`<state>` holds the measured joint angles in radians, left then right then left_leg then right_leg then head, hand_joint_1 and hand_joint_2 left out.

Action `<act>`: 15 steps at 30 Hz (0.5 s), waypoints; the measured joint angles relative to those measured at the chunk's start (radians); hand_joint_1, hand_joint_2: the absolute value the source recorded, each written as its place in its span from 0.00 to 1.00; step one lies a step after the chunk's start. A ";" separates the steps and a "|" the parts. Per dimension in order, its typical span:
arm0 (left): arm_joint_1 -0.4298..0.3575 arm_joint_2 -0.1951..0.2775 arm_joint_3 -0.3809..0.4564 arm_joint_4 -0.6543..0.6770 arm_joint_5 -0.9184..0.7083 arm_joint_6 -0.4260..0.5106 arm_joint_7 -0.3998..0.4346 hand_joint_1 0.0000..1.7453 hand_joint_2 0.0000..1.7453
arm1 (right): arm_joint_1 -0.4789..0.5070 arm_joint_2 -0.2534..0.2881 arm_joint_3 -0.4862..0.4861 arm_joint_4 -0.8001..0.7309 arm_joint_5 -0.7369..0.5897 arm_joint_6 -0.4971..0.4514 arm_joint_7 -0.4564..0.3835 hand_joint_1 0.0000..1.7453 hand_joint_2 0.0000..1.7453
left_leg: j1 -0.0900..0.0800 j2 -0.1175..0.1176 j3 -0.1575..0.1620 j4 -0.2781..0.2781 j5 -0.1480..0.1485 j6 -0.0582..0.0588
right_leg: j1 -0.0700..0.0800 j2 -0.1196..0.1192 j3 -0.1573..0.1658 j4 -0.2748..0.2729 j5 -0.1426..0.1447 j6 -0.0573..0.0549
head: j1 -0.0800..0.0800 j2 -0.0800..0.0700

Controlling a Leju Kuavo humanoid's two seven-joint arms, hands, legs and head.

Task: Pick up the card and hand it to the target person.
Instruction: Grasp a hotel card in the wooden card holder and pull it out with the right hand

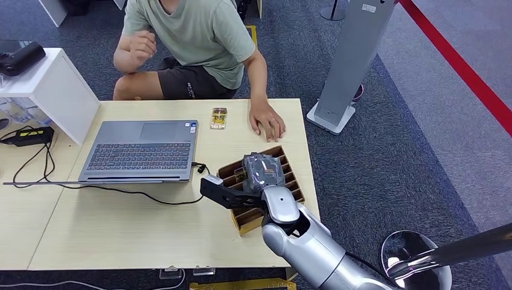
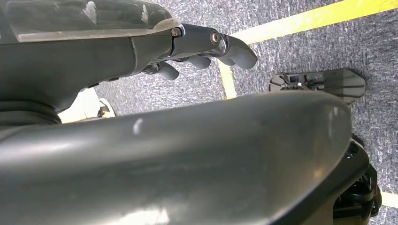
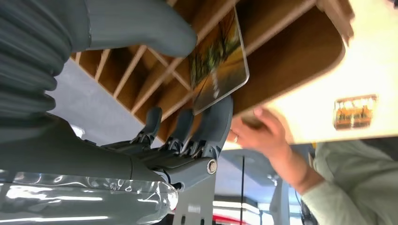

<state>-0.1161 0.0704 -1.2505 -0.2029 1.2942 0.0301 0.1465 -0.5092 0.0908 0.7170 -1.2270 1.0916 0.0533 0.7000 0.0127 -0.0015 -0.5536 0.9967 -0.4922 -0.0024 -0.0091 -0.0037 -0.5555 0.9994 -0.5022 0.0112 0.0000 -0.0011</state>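
Wooden slotted rack [image 1: 284, 158] at five o'clock on the table holds the card [image 3: 219, 60], pinched by the right hand [image 1: 263, 172]; next, seemingly, lift it toward the person's hand [image 1: 266, 120] at twelve o'clock.

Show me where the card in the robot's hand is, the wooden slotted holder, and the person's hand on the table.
card [image 3: 218, 58], right wrist view, on its printed face.
wooden slotted holder [image 1: 291, 181], head view, on the dividers beside the right hand.
person's hand [image 1: 266, 118], head view, on the back of the hand.
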 joint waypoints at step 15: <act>0.000 -0.001 0.000 0.000 -0.012 -0.001 0.003 0.00 0.00 | -0.002 0.000 0.003 0.024 -0.009 -0.003 -0.001 0.84 1.00 | 0.000 0.000 0.001 0.000 0.000 0.000 | 0.000 0.000 0.001 0.000 0.000 0.000 | 0.000 0.000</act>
<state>-0.1161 0.0690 -1.2505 -0.2029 1.2824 0.0292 0.1499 -0.5115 0.0908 0.7198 -1.2032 1.0827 0.0504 0.6990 0.0127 -0.0015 -0.5526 0.9967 -0.4922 -0.0024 -0.0091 -0.0038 -0.5547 0.9994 -0.5022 0.0112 0.0000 -0.0011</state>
